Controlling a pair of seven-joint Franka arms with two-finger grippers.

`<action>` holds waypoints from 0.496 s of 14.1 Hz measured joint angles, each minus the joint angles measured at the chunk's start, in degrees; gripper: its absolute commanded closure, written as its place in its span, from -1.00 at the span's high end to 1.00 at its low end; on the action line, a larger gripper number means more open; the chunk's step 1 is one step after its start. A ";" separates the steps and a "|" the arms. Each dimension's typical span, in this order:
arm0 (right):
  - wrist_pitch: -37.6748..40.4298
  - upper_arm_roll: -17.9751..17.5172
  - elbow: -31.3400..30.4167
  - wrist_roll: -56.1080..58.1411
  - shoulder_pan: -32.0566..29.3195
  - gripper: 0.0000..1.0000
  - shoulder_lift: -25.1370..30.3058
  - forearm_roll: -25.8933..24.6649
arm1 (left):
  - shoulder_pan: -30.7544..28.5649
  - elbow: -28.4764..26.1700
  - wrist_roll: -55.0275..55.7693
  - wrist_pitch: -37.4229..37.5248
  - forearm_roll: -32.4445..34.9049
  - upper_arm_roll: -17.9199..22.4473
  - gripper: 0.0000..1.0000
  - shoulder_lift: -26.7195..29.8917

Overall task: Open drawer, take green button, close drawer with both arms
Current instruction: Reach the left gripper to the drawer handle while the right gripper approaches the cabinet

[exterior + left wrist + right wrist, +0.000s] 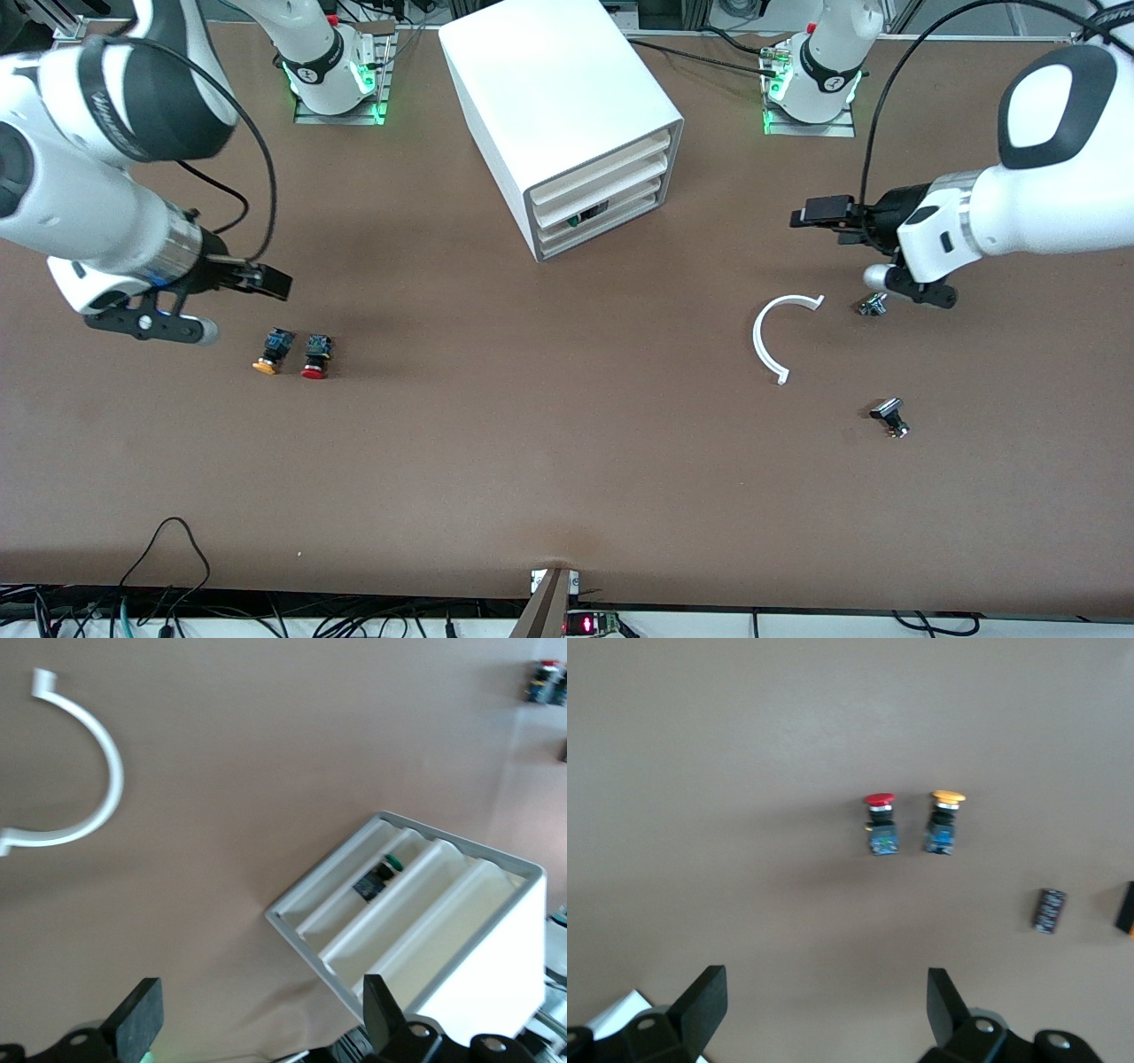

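The white cabinet (567,115) is set on the brown table (532,461) between the two arm bases, its four drawer fronts angled toward the left arm's end. The green-capped button (379,878) is seen lying in a drawer (354,895) in the left wrist view; in the front view only a dark speck is visible there. Wide bare table lies in front of the cabinet. The left end effector (819,215) is held angled steeply down over the table, directed at the drawers, fingers (137,1014) spread wide and empty. A white curved bracket (780,337) lies near it. The right end effector (266,282) is held over the table beside the orange-capped button (270,351) and red-capped button (315,356), equally wide open and empty
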State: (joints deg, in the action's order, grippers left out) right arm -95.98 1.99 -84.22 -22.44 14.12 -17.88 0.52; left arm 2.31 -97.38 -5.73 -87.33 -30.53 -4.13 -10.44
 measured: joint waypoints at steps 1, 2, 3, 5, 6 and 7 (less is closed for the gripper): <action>-1.58 -0.04 0.02 -1.61 0.91 1.00 -1.13 0.14 | 0.02 -0.09 -1.68 -0.01 -2.31 -0.37 0.97 -1.25; -3.20 -0.08 0.03 -3.26 1.81 1.00 -2.19 0.44 | 0.04 -0.24 -3.88 -0.04 -5.14 -0.48 0.96 -2.71; -4.58 -0.11 0.03 -5.33 2.67 1.00 -3.27 0.98 | 0.03 -0.40 -6.59 -0.12 -7.77 -0.48 0.96 -4.39; -7.04 -0.19 0.04 -9.53 4.11 1.00 -5.34 1.56 | -0.02 -1.19 -12.90 -1.53 -11.64 -0.47 0.96 -7.93; -8.27 -0.23 0.05 -11.27 4.86 1.00 -6.34 1.61 | -0.05 -2.31 -16.41 -2.85 -13.86 -0.46 0.96 -9.38; -9.20 -0.26 0.05 -13.00 5.68 1.00 -7.21 1.62 | -0.05 -4.00 -20.13 -4.31 -16.44 -0.46 0.95 -10.55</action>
State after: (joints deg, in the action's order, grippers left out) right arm -105.18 1.73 -84.17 -35.44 19.80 -25.10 2.14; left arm 2.26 -101.37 -25.85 -91.64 -46.97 -4.59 -20.99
